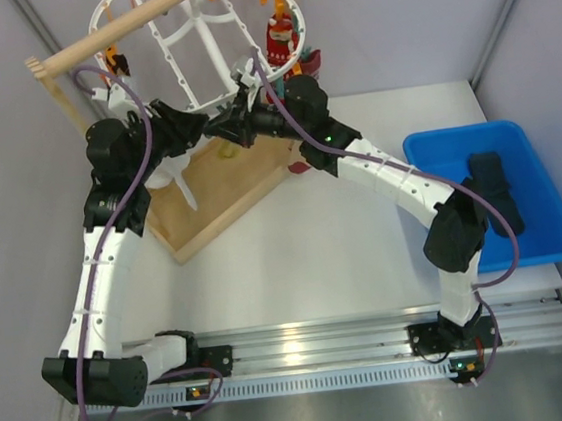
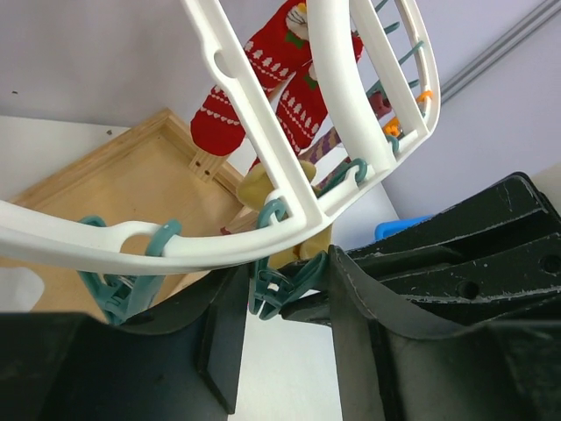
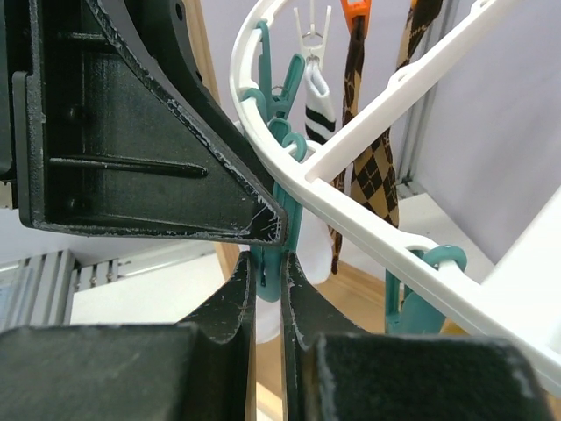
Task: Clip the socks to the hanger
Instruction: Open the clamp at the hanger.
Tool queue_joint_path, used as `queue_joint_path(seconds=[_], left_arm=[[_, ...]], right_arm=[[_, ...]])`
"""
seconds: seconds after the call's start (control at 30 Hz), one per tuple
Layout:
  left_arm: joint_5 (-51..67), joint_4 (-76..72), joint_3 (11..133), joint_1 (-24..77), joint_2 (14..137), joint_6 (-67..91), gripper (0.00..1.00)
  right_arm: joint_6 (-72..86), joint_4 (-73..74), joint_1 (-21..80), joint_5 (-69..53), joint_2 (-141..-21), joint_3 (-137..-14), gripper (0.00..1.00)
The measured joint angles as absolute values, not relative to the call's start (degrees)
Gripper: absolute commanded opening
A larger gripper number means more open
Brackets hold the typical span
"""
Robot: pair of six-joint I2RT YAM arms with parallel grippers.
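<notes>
The white hanger (image 1: 206, 47) hangs from a wooden rod, its near rim low over both grippers. My left gripper (image 1: 197, 119) and right gripper (image 1: 234, 127) meet nose to nose under that rim. In the left wrist view my left gripper (image 2: 285, 303) stands open with a teal clip (image 2: 279, 285) between its fingers, below the hanger rim (image 2: 219, 250). In the right wrist view my right gripper (image 3: 267, 281) is shut on the lower end of the teal clip (image 3: 270, 250), with a white sock (image 3: 313, 246) right behind it. The white sock (image 1: 179, 181) dangles below the left gripper.
Red patterned socks (image 1: 281, 39) hang on the hanger's right side; an argyle sock (image 3: 368, 175) and a striped one (image 3: 317, 105) hang nearby. A wooden base (image 1: 219, 197) lies under the hanger. A blue bin (image 1: 464, 133) at the right holds dark socks (image 1: 495, 188).
</notes>
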State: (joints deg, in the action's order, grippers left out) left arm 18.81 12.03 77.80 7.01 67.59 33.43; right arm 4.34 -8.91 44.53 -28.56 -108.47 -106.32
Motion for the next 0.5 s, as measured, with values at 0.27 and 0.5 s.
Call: queue_joint_path(seconds=[0.27,0.5], left_arm=[[20.08,12.08,77.89,6.24,67.79,32.62,0.08],[20.58,12.29,78.78,6.26,68.66,33.08,0.00]], right_arm=[[8.10,-8.51,43.59,-31.38,-108.92,-106.98,0.00],[9.17,-8.54,43.20,-31.44,-108.92,-106.96,0.36]])
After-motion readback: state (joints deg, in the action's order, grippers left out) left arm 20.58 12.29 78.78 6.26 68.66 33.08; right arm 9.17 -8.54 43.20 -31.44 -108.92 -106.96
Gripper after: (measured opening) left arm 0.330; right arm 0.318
